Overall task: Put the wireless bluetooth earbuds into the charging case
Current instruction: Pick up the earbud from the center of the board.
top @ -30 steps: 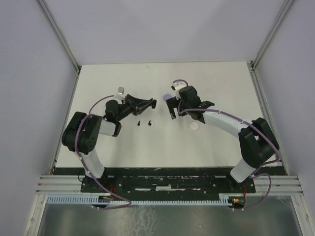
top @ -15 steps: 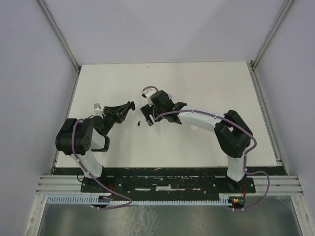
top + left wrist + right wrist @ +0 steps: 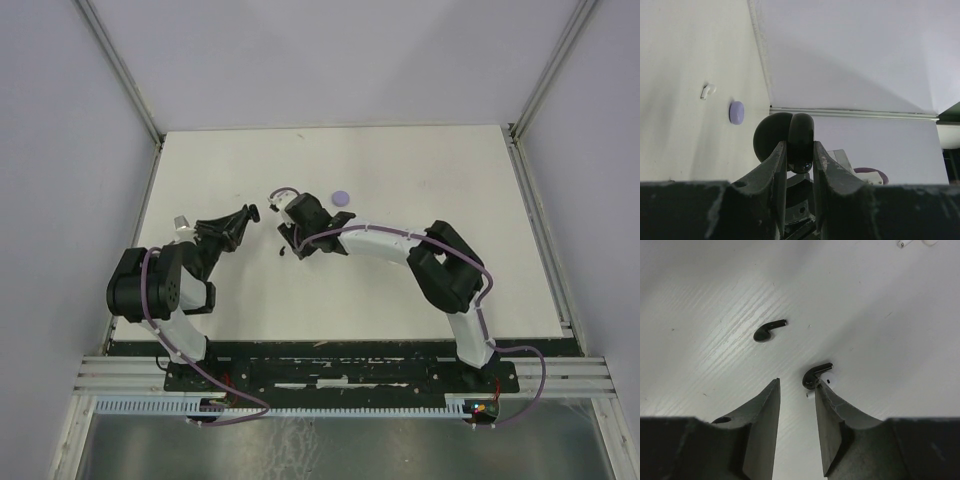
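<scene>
Bare table (image 3: 865, 315) lies between the parted fingers of the right gripper (image 3: 796, 384). One black earbud (image 3: 816, 375) sits just beside a fingertip, a second earbud (image 3: 770, 331) beyond. The left gripper (image 3: 249, 213), clamping the charging case (image 3: 772, 135), stands close on the left-edge side.

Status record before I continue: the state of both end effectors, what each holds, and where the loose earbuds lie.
left end effector: shut on the round black clamshell charging case, which appears hinged open
right end effector: open, empty, low over the white table
near black earbud: loose on the table, just off one fingertip of the right end effector
far black earbud: loose on the table, farther ahead
small white earbud: loose, apart from the round lilac disc
case interior: not visible
</scene>
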You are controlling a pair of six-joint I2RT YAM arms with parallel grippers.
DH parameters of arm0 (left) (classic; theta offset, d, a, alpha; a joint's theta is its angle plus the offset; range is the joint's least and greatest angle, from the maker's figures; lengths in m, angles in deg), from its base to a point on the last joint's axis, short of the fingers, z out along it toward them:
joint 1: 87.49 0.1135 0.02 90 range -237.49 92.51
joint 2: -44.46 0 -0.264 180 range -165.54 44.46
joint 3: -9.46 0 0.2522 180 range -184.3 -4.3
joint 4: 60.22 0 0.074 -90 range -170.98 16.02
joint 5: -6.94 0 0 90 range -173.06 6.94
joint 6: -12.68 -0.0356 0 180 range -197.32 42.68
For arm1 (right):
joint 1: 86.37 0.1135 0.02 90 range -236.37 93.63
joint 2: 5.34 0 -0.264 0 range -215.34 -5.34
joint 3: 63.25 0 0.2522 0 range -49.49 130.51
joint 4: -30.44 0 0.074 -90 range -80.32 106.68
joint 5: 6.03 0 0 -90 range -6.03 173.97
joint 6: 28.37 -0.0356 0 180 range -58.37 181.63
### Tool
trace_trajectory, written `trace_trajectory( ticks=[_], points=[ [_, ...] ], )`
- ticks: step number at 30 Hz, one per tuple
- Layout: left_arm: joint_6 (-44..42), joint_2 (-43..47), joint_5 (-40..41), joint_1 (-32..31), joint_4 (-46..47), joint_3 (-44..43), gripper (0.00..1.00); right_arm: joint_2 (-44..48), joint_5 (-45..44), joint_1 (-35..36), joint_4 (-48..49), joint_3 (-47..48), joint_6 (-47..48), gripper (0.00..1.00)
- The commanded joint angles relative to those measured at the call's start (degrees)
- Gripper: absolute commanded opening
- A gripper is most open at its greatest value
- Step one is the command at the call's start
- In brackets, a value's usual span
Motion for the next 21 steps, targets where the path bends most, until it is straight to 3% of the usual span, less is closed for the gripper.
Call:
trace_trajectory(
  ticks=[1,21],
  points=[
    [2.37,0.02,-1.70,1.09,6.45,0.44,0.03,-1.44,-1.00,0.46,0.00,3.52,0.38,0.42],
    [2.77,-1.41,-2.68,1.69,7.80,0.42,0.03,-4.35,-2.67,0.44,-1.76,4.85,1.77,0.42]
  ],
)
